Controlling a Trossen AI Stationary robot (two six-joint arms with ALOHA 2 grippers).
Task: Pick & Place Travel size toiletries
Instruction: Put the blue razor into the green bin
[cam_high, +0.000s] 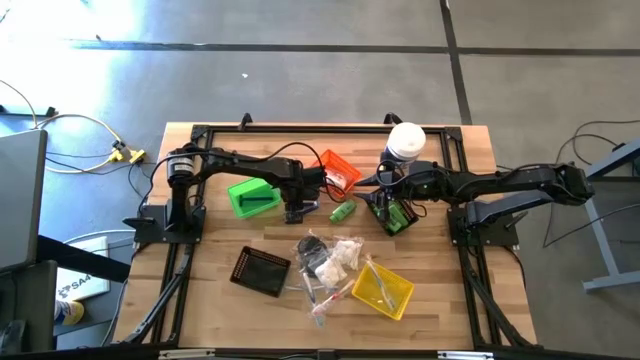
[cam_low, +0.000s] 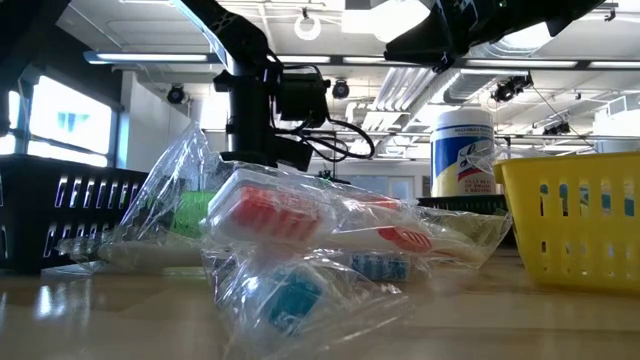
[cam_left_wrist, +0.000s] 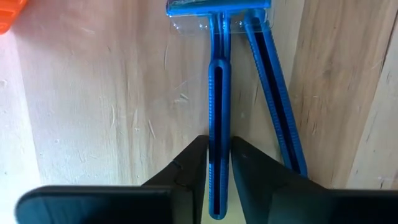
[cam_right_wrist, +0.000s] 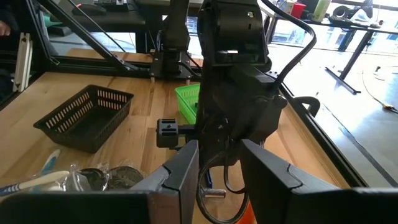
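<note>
My left gripper (cam_high: 296, 213) (cam_left_wrist: 219, 144) hangs fingers-down near the table's middle, beside the green bin (cam_high: 252, 196), and is shut on a blue razor (cam_left_wrist: 219, 74). A second blue razor (cam_left_wrist: 273, 93) lies right beside it on the wood. My right gripper (cam_high: 385, 205) (cam_right_wrist: 221, 155) is open and holds nothing; it points toward the left arm. A green mini bottle (cam_high: 342, 211) lies on its side between the two grippers. A heap of clear-wrapped toothbrushes, white packets and dark pieces (cam_high: 325, 262) (cam_low: 300, 230) rests on the table nearer the front edge. My left gripper pinches the blue razor's handle near its free end (cam_left_wrist: 219, 134) between the two fingers, which come from above and point down. The handle runs out from between the fingers, its capped head (cam_left_wrist: 217, 7) farthest away. Whether the razor is clear of the wood, I cannot tell.
An orange bin (cam_high: 338, 170) and a white-lidded canister (cam_high: 405, 140) (cam_low: 462, 150) stand toward the far edge. A black bin (cam_high: 262, 270) (cam_low: 60, 215) and a yellow bin (cam_high: 383, 290) (cam_low: 575, 225) flank the heap near the front. A bare strip of wood runs along the front edge.
</note>
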